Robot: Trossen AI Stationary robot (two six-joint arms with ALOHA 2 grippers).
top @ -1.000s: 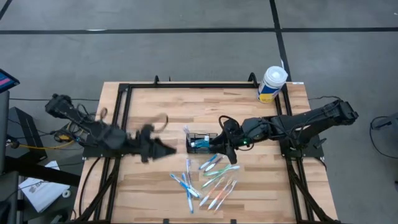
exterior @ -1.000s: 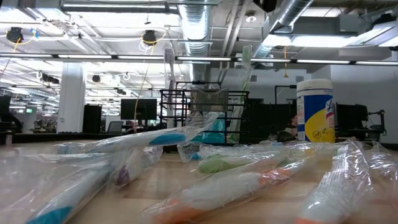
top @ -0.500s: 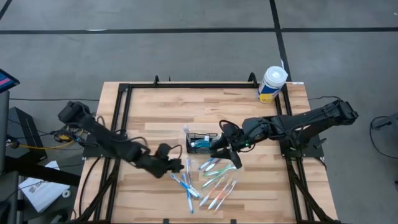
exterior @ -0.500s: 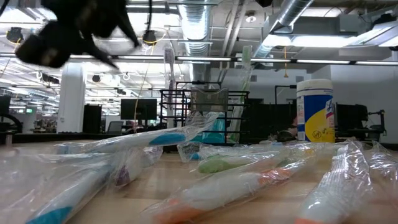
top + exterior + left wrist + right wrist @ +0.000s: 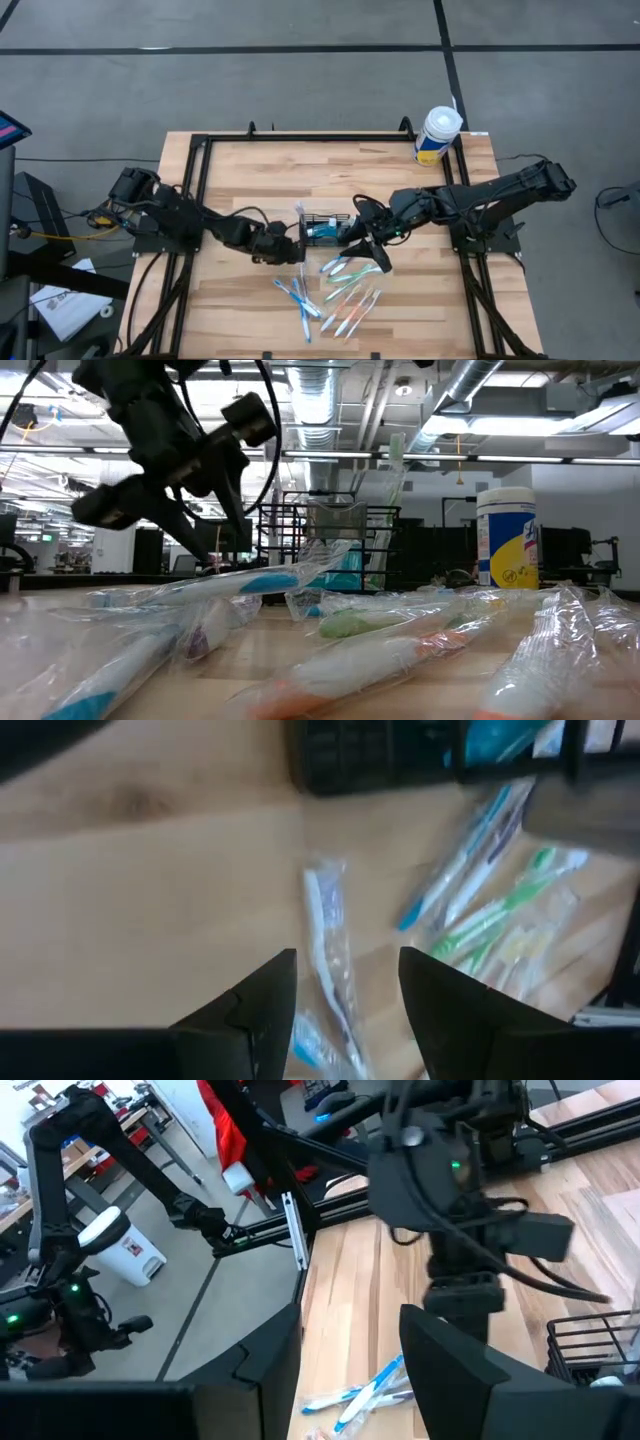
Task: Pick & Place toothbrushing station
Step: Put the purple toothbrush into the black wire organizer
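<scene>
The toothbrushing station, a small black wire-mesh caddy (image 5: 322, 228), stands on its base on the wooden table near the middle. It also shows in the low view (image 5: 325, 540), with wrapped toothbrushes (image 5: 394, 480) sticking up out of it. My left gripper (image 5: 292, 246) is open and empty just left of the caddy, above the table. Its wrist view (image 5: 348, 1010) shows the caddy (image 5: 380, 760) ahead. My right gripper (image 5: 372, 252) is open and empty at the caddy's right near corner. A corner of the caddy (image 5: 600, 1345) shows in its wrist view (image 5: 350, 1370).
Several plastic-wrapped toothbrushes (image 5: 335, 290) lie loose on the table between the caddy and the near edge, and fill the low view's foreground (image 5: 330, 650). A white tub with a yellow-blue label (image 5: 437, 135) stands at the far right corner. A black frame (image 5: 200, 145) borders the table.
My left arm has swung in from the table's left and come down low beside the caddy's left side. In the low view it has come down into sight from above.
</scene>
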